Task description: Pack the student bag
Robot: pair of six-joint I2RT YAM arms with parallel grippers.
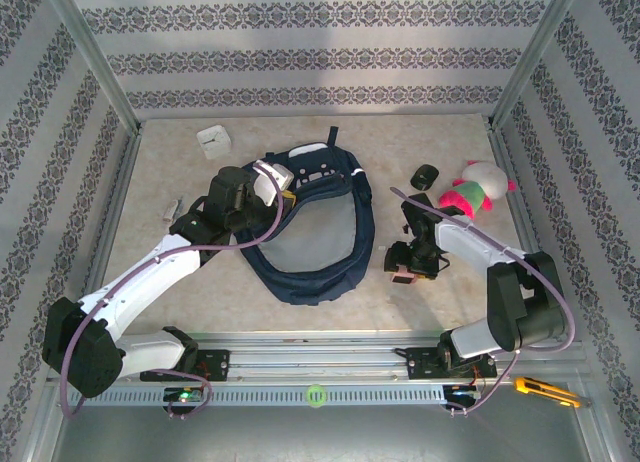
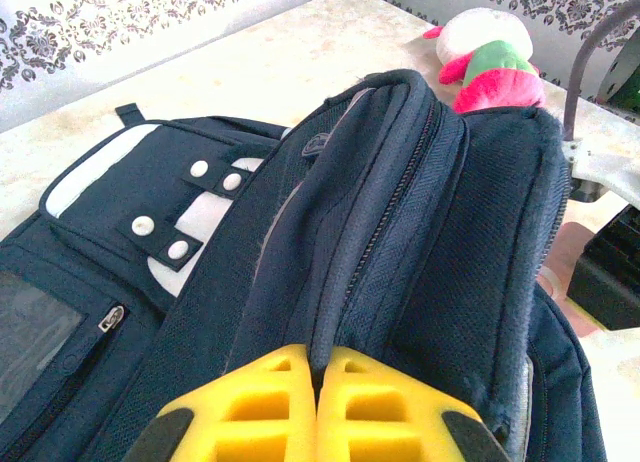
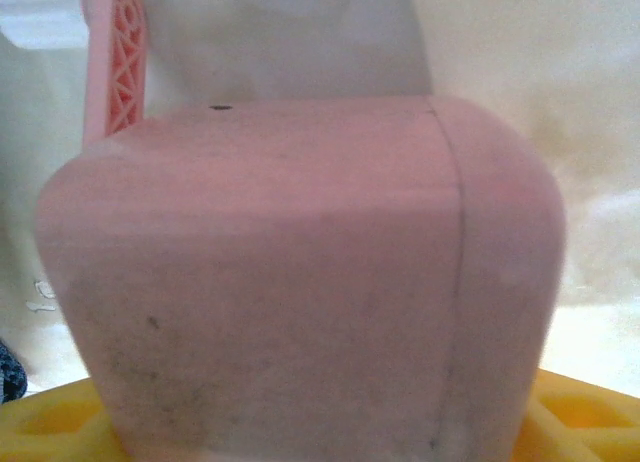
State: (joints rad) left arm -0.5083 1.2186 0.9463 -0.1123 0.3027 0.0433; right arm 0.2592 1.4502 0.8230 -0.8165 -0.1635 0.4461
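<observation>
Right gripper [image 1: 404, 266], jaws around a pink block [image 3: 300, 282] with its grip unclear, sits just right of the student bag [image 1: 312, 282], whose rim the left gripper [image 2: 318, 370] pinches tight.

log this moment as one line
left jaws: shut on student bag fabric | right jaws: around pink block, grip unclear | plush toy: on table, unpacked

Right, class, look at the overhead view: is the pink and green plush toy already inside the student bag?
No, the plush toy lies on the table, well right of the student bag.
</observation>
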